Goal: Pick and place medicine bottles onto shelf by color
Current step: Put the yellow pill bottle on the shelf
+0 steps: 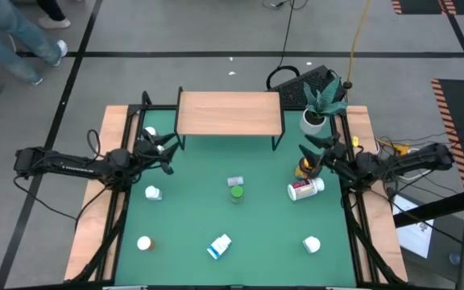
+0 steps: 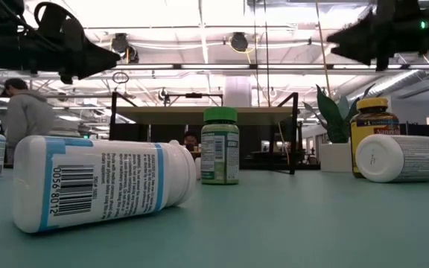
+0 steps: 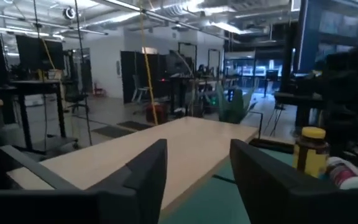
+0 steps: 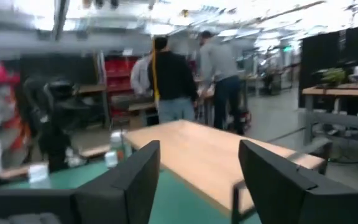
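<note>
The light-wood shelf (image 1: 228, 113) stands at the table's far middle and bears nothing. A green bottle (image 1: 237, 192) stands upright at the centre, with a small pale bottle (image 1: 234, 182) just behind it. An amber yellow-capped bottle (image 1: 303, 168) stands at the right, and a red-labelled bottle (image 1: 305, 188) lies on its side next to it. A blue-labelled bottle (image 1: 219, 246) lies on its side near the front. White bottles stand at the left (image 1: 153, 192), front left (image 1: 144, 242), front right (image 1: 312, 244) and by the shelf's left leg (image 1: 150, 131). My left gripper (image 1: 167, 146) and my right gripper (image 1: 308, 153) hang open and empty above the table, at either end of the shelf.
A white pot with a plant (image 1: 313, 121) stands at the far right beside the shelf. Wooden rails (image 1: 99, 201) run along the table's left and right sides. People stand in the room beyond the table (image 4: 173, 81).
</note>
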### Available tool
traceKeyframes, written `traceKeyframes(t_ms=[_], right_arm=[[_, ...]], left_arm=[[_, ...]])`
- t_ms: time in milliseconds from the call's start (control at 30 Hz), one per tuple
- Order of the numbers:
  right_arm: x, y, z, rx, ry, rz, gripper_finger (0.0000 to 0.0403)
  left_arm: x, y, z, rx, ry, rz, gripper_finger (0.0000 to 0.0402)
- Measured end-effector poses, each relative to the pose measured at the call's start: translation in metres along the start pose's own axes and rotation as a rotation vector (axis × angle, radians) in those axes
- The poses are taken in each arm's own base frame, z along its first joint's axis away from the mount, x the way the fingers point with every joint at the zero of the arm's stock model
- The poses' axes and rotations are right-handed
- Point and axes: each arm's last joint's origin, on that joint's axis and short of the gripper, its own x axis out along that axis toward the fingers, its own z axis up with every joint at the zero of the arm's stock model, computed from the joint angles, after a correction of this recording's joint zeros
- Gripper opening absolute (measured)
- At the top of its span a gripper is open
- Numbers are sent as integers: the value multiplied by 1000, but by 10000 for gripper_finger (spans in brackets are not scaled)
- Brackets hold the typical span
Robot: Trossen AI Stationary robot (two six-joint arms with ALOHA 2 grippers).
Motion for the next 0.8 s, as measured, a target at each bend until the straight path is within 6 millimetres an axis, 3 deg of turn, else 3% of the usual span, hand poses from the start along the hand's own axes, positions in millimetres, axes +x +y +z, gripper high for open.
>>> traceKeyframes(t_ms=[267, 433, 633, 800], right_arm=[[23, 19, 88, -157, 316, -61, 275], [23, 20, 120, -103, 639, 14, 288], [15, 17, 122, -141, 922, 93, 288], [16, 14, 105, -204, 1058, 112, 288]], left_arm=[[-3, -8, -8, 34, 76, -126, 184], [-4, -9, -16, 74, 151, -122, 184], [-5, -6, -22, 161, 207, -36, 184], [-6, -5, -25, 218, 241, -27, 184]])
